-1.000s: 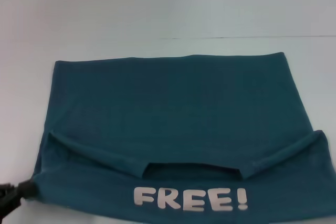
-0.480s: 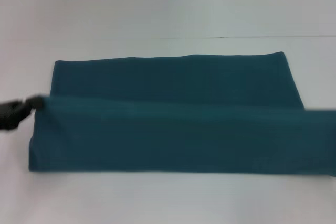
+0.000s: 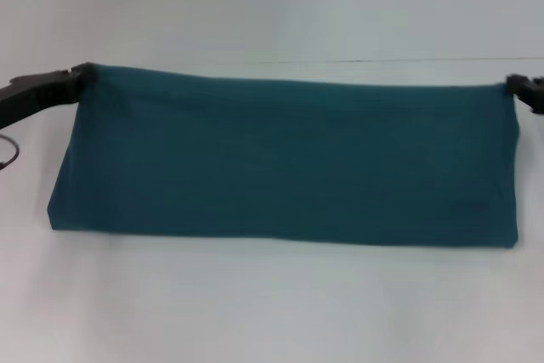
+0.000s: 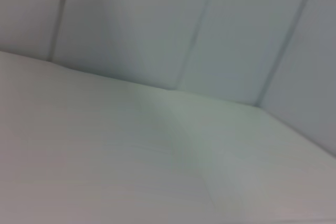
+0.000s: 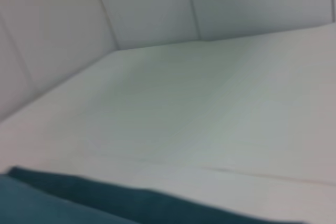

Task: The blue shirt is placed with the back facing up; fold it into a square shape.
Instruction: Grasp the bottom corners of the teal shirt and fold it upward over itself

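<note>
The shirt (image 3: pixel 285 163) lies folded as a wide band across the white table (image 3: pixel 272 312), plain side up. The left gripper (image 3: pixel 82 76) pinches its far left corner, and the right gripper (image 3: pixel 511 84) pinches its far right corner. A pale wall (image 4: pixel 168 19) stands behind the table. Nothing blocks the shirt.

I see the blue shirt (image 3: pixel 285 163) spanning nearly the full width of the surface (image 3: pixel 272 303); it is the only obstacle. The left gripper (image 3: pixel 78 78) and right gripper (image 3: pixel 513 84) occupy the shirt's two far corners. In front of the shirt, the surface lies bare. Behind the shirt, bare surface runs back to the wall (image 3: pixel 272 2).
</note>
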You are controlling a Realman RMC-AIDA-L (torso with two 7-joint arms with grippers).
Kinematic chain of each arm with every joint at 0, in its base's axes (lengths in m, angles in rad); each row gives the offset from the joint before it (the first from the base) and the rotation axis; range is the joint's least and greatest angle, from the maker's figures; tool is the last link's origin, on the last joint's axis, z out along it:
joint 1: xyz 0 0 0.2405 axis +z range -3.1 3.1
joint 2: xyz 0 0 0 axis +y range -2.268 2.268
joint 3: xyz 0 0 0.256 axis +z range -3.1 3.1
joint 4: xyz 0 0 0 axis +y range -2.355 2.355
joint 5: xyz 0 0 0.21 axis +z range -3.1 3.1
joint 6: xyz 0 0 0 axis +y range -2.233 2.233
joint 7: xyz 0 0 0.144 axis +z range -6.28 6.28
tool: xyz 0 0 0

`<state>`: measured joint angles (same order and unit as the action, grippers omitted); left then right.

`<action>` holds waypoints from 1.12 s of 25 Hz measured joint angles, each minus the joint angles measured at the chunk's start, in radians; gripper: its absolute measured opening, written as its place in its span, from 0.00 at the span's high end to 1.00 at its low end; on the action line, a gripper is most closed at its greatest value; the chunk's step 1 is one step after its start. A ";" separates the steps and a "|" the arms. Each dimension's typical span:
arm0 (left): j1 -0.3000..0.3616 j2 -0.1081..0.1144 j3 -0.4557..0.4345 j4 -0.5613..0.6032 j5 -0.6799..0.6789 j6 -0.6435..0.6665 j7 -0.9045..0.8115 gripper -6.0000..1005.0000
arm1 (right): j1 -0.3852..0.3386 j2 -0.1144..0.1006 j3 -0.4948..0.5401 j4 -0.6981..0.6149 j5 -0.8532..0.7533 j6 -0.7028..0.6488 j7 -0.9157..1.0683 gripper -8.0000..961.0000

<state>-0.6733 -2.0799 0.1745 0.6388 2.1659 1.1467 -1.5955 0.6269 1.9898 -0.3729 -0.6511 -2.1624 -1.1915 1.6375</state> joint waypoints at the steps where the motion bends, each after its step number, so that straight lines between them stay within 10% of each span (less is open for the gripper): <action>1: -0.016 -0.005 0.006 -0.009 0.000 -0.043 0.005 0.99 | 0.016 0.002 -0.010 0.017 0.001 0.051 -0.007 0.98; 12: -0.125 -0.045 0.088 -0.099 -0.052 -0.440 0.105 0.99 | 0.177 0.054 -0.051 0.210 0.082 0.532 -0.245 0.97; 28: -0.136 -0.053 0.091 -0.150 -0.200 -0.530 0.238 0.96 | 0.207 0.063 -0.053 0.248 0.131 0.592 -0.347 0.95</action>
<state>-0.8091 -2.1328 0.2653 0.4885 1.9663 0.6167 -1.3576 0.8339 2.0526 -0.4264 -0.4035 -2.0309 -0.5993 1.2908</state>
